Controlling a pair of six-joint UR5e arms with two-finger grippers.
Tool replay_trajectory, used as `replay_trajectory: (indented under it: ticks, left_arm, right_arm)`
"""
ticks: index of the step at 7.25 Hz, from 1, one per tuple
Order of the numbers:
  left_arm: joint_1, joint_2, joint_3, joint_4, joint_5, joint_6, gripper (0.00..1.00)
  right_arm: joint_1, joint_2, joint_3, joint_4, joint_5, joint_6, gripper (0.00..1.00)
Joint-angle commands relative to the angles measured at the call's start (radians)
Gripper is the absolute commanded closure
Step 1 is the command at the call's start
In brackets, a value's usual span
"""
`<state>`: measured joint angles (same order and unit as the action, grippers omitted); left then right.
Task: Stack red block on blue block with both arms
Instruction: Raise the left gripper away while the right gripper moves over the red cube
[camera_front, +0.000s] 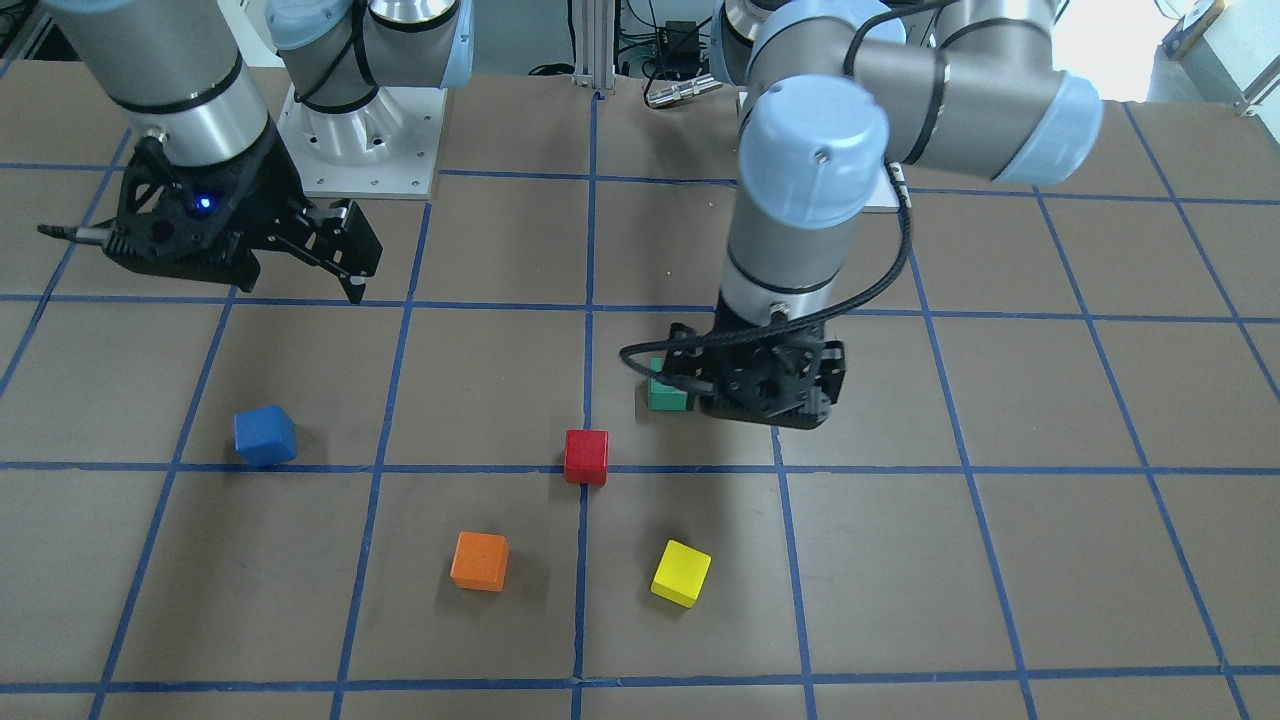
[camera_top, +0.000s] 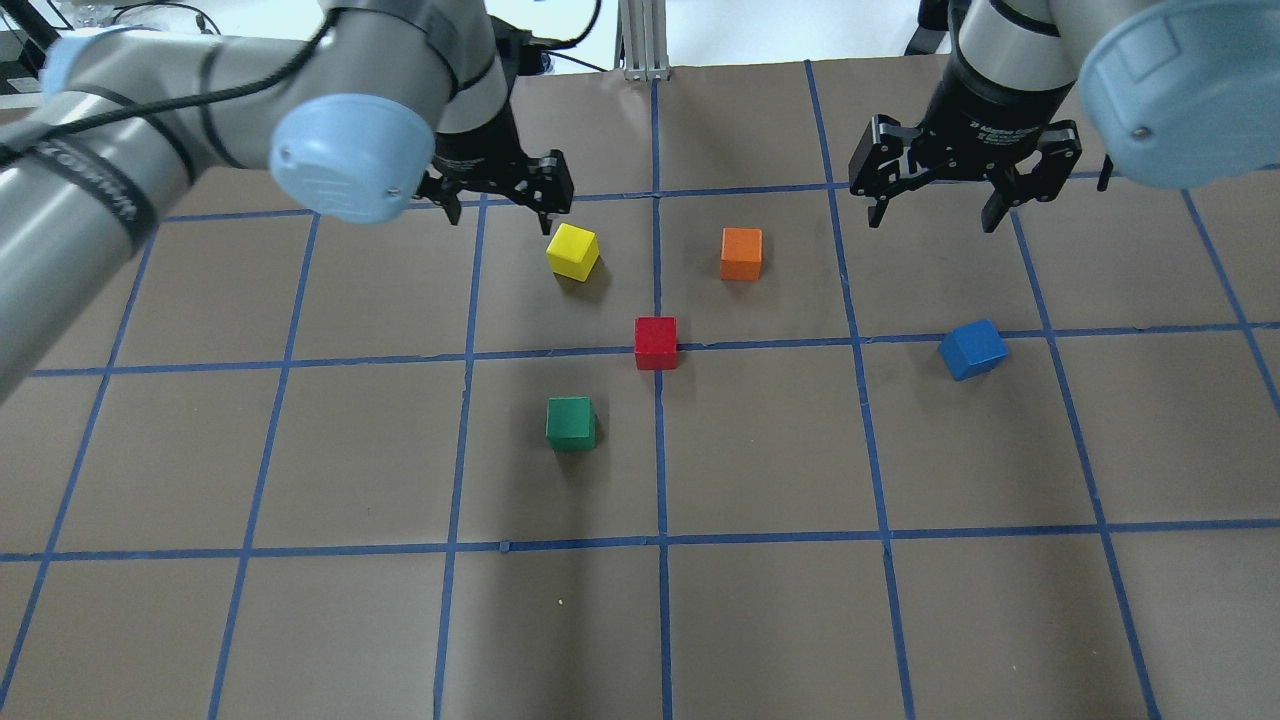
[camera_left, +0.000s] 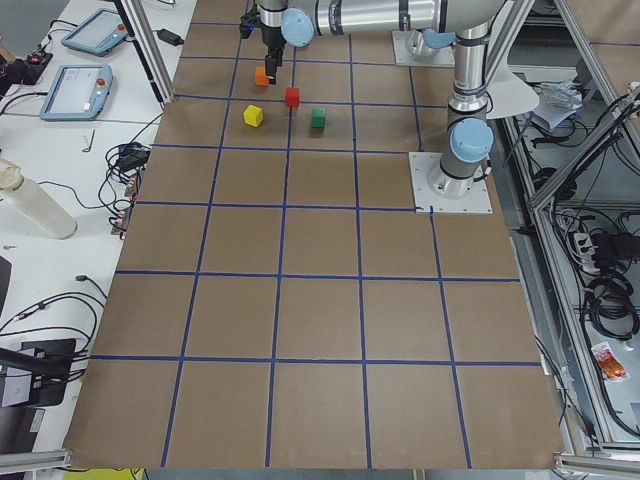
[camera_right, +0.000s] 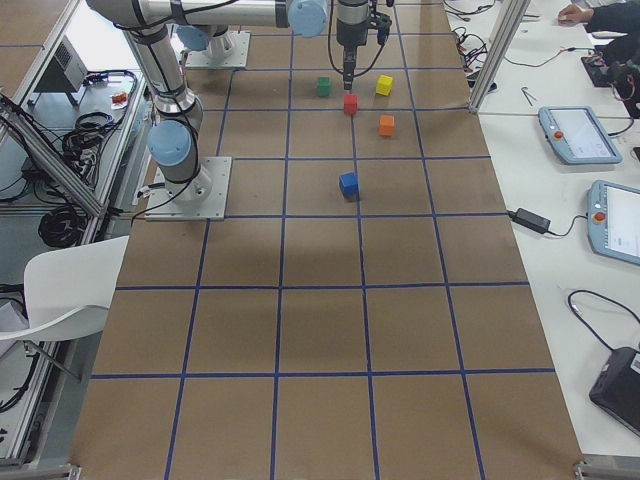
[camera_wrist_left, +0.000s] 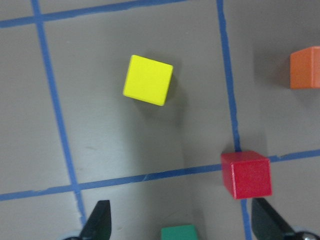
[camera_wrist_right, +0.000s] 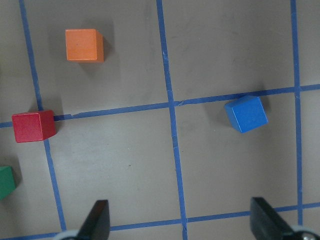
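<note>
The red block (camera_top: 656, 342) sits on a blue tape line near the middle of the table; it also shows in the front view (camera_front: 586, 456) and in both wrist views (camera_wrist_left: 246, 175) (camera_wrist_right: 33, 126). The blue block (camera_top: 973, 349) lies apart on the right, turned a little (camera_front: 265, 436) (camera_wrist_right: 246, 113). My left gripper (camera_top: 502, 218) is open and empty, held above the table between the green and yellow blocks, left of the red block (camera_wrist_left: 182, 222). My right gripper (camera_top: 933, 218) is open and empty, above the table between the red and blue blocks (camera_wrist_right: 180, 222).
A green block (camera_top: 571, 422) lies near-left of the red one, a yellow block (camera_top: 573, 250) far-left, an orange block (camera_top: 741, 253) far-right. The brown table (camera_top: 760, 620) carries a blue tape grid. The arm base plates (camera_front: 360, 150) stand at the robot's edge.
</note>
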<state>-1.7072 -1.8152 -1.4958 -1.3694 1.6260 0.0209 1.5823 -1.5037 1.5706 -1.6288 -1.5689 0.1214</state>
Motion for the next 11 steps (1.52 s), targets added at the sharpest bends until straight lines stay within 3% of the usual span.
replay_trajectory:
  ticks: [1,2,6,11]
  left_arm:
    - [0.13,0.142,-0.001,-0.18,-0.008,0.103,0.0]
    - [0.117,0.207,-0.001,-0.203,-0.011,0.082,0.0]
    - [0.09,0.214,-0.043,-0.159,-0.038,-0.045,0.0]
    - [0.101,0.246,-0.047,-0.165,-0.049,0.096,0.0]
  right_arm:
    - [0.017,0.057,-0.009,-0.02,0.022,0.007,0.0]
    - [0.036,0.112,-0.007,-0.111,0.088,0.012,0.0]
    - [0.22,0.281,-0.009,-0.282,0.09,0.248,0.0]
    - [0.334,0.417,-0.007,-0.414,0.079,0.342,0.0]
